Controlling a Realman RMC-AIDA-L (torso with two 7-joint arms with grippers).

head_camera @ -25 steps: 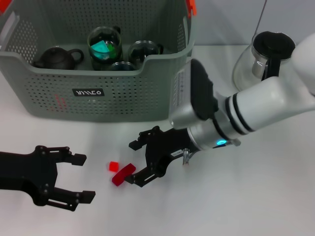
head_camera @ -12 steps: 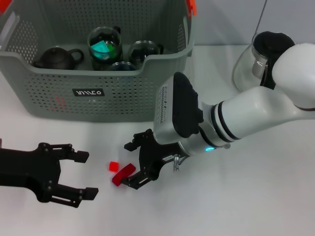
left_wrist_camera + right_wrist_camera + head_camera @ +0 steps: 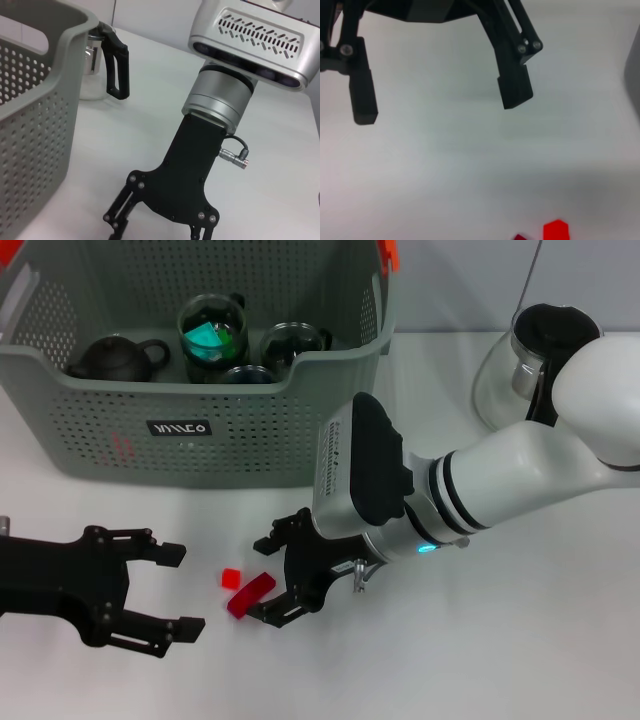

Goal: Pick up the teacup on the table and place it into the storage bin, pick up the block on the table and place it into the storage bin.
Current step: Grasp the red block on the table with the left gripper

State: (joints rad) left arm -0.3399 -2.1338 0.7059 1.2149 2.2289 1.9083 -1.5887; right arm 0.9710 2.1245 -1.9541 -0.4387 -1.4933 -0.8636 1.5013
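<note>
The grey-green storage bin (image 3: 190, 430) stands at the back left; its wall (image 3: 30, 125) also fills one side of the left wrist view. Glass teacups (image 3: 212, 333) (image 3: 291, 342) sit inside it beside a dark teapot (image 3: 115, 358). No teacup shows on the table. A small red block (image 3: 231, 578) (image 3: 555, 231) and a longer red block (image 3: 250, 594) lie on the table in front of the bin. My right gripper (image 3: 266, 580) is open just right of them, with the long block by its near finger. My left gripper (image 3: 188, 592) (image 3: 440, 107) is open to their left.
A glass pitcher (image 3: 535, 355) (image 3: 102, 65) with a black lid and handle stands at the back right. The right arm's white forearm (image 3: 500, 485) stretches across the table's right half. The bin has an orange clip (image 3: 388, 254) on its rim.
My left gripper has crept right, toward the red blocks. The right arm has swung left and lower, its gripper staying open at the long block. The blocks have not moved.
</note>
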